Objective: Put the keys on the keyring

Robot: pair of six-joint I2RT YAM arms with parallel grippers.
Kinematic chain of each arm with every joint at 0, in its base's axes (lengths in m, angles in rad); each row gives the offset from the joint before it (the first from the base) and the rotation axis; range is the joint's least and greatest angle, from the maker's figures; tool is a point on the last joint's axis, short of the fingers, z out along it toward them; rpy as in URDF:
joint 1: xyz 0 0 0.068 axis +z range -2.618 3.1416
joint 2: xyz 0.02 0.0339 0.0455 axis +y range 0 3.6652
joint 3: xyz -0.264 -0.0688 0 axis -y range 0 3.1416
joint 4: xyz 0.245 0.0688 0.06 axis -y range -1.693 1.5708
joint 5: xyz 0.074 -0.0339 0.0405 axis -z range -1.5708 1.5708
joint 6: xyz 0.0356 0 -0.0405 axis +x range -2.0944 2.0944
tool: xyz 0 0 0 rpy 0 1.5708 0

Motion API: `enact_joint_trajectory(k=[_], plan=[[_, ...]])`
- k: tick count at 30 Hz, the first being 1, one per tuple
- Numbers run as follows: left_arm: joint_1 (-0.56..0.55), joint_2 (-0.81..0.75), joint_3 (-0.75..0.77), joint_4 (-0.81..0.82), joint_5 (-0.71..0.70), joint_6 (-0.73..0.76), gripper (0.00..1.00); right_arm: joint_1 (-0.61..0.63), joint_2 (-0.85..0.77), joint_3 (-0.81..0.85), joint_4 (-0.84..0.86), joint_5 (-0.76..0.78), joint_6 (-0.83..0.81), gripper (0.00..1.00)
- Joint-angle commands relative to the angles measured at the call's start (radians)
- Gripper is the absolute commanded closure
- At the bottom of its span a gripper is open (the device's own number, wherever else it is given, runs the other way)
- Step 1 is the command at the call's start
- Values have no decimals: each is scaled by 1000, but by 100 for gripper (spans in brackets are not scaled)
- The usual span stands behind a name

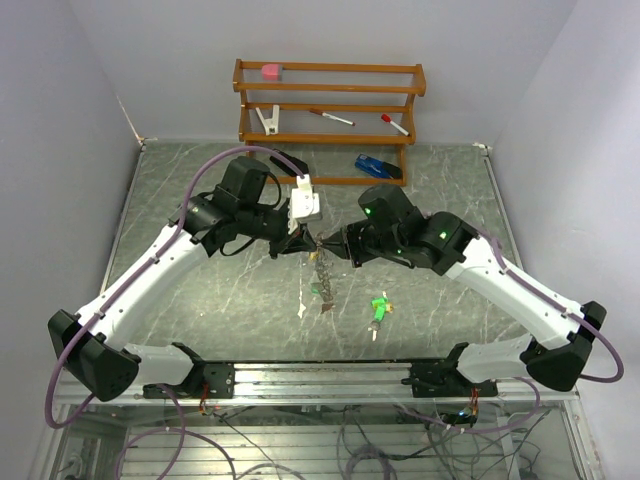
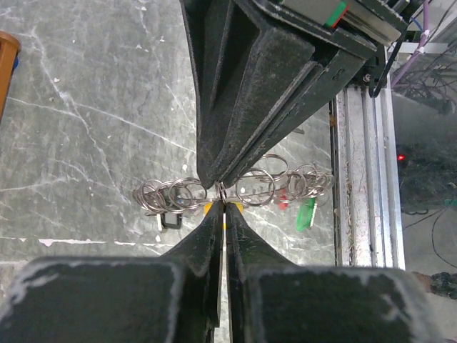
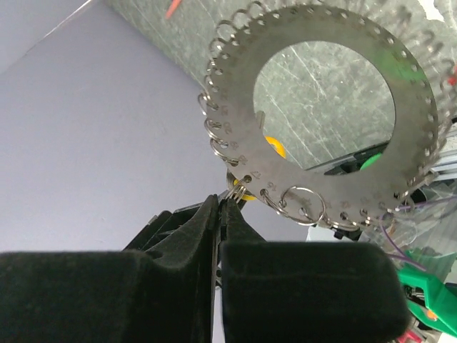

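The keyring (image 1: 322, 272) hangs in mid-air between my two grippers over the middle of the table. In the right wrist view it is a flat silvery disc (image 3: 228, 89) with numbered holes and several small split rings. My right gripper (image 3: 223, 201) is shut on one split ring at its lower rim. My left gripper (image 2: 223, 207) is shut tip to tip against the right one (image 1: 328, 245), with a yellow key head (image 2: 208, 209) showing at its fingertips. A green-headed key (image 1: 378, 312) lies loose on the table to the right. A red tag (image 2: 284, 201) hangs among the rings (image 2: 253, 187).
A wooden rack (image 1: 330, 100) at the back holds two red-capped pens (image 1: 332, 118), a pink block (image 1: 271, 71) and a white clip (image 1: 268, 120). A blue object (image 1: 375, 165) and a black one (image 1: 290, 162) lie in its lowest level. A metal rail (image 1: 320, 378) runs along the near edge.
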Motion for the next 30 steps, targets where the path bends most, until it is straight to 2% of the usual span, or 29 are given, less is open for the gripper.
enact_joint_trajectory(k=[1, 16, 25, 26, 28, 30], plan=[[-11, 6, 13, 25, -13, 8, 93, -2, -44, -8, 51, 11, 26, 100], [-39, 6, 13, 66, -115, -15, 93, 16, -78, -35, 106, 34, 105, 100], [-63, 10, 35, 39, -166, 20, 93, 29, -83, -49, 121, 39, 119, 100], [-62, 12, 38, 40, -164, 14, 92, 28, -84, -51, 122, 40, 118, 100], [-63, 12, 41, 45, -163, 4, 81, 28, -88, -54, 122, 39, 119, 100], [-63, 15, 50, 38, -164, 1, 75, 28, -92, -52, 111, 42, 118, 100]])
